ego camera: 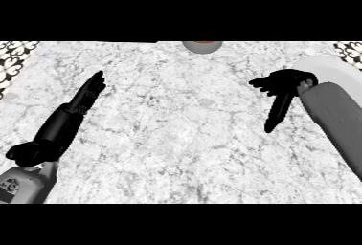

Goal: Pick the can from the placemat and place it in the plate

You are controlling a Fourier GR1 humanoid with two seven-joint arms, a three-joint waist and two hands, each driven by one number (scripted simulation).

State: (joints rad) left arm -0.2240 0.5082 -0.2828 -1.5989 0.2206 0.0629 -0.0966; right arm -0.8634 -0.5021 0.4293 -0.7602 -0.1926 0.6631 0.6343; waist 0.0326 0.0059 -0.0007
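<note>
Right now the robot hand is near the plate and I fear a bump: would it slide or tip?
The plate looks wide and shallow, so it would probably slide, not tip. The stone counter looks smooth, so it may slide easily. Its plain white, hard look suggests it could chip.

No legible text or labels anywhere

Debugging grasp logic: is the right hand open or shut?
Open: the right hand has its fingers spread and holds nothing, beside the plate.
</note>
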